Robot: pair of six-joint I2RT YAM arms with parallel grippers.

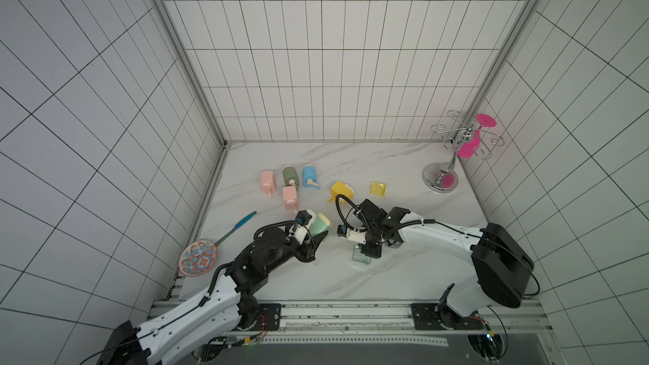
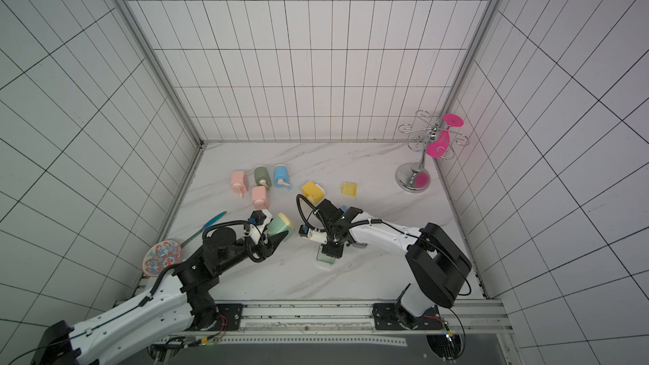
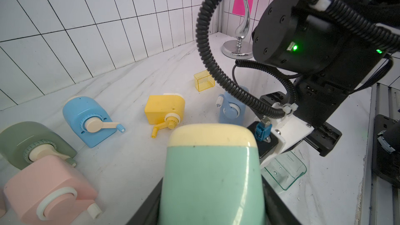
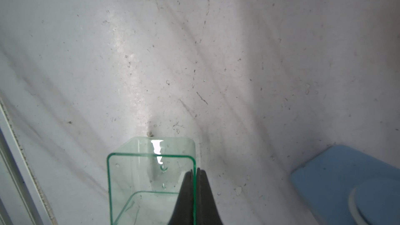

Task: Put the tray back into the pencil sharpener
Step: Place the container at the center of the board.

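My left gripper point(image 1: 313, 240) is shut on the mint-green pencil sharpener point(image 1: 320, 227) with a cream end, holding it tilted above the marble table; in the left wrist view the sharpener point(image 3: 212, 169) fills the space between the dark fingers point(image 3: 273, 193). To its right the clear green tray point(image 1: 360, 258) hangs low over the table. My right gripper point(image 1: 371, 252) points down and is shut on one thin side wall of it. The right wrist view shows the tray point(image 4: 149, 176) with that wall pinched between the fingertips of the right gripper point(image 4: 195, 172). Tray and sharpener are apart.
Behind stand two pink sharpeners point(image 1: 290, 197), an olive one point(image 1: 290, 175), a blue one point(image 1: 309, 176), a yellow one point(image 1: 341, 189) and a yellow tray point(image 1: 378, 188). A light-blue sharpener point(image 3: 232, 109) sits under the right arm. A chrome rack point(image 1: 440, 177) stands back right; a plate point(image 1: 197, 258) and blue knife point(image 1: 242, 222) lie left.
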